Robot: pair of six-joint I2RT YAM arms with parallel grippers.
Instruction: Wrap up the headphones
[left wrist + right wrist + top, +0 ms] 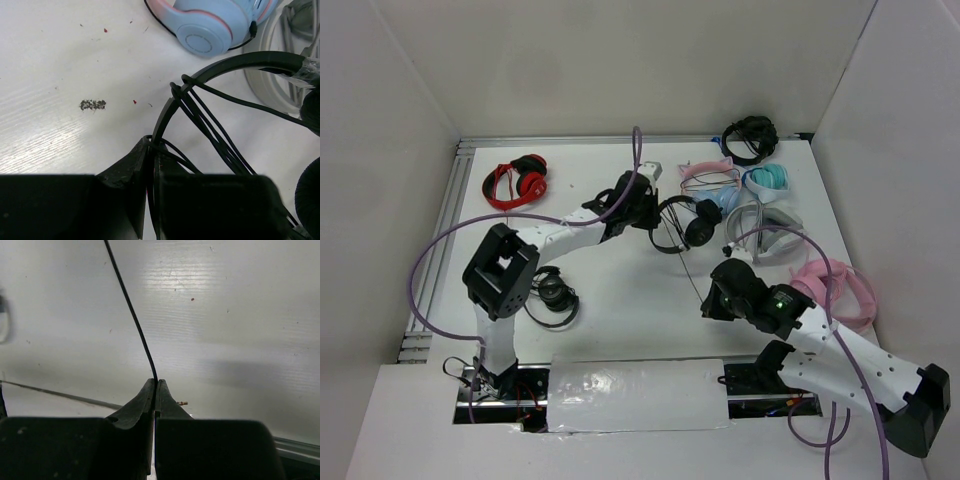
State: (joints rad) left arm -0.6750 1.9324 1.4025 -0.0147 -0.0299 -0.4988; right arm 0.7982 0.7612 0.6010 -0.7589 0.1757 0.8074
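The black headphones [685,225] hang above mid-table, thin headband [235,62] up against my left gripper [648,212]. In the left wrist view that gripper [151,145] is shut on the headband, and several turns of the thin black cable [210,130] are looped round the band beside the jaws. Two black earcups show at the right edge. From the headphones the cable [692,275] runs down to my right gripper [712,300]. In the right wrist view this gripper [155,382] is shut on the cable [132,315], and the gold jack tip [182,403] pokes out beside the fingers.
A red-and-black pair [517,182] lies at the back left and a compact black pair [552,292] near the left arm's base. On the right are pink cat-ear [705,172], light blue [210,25], teal [765,180], white [765,230], pink [835,290] and another black pair [750,138].
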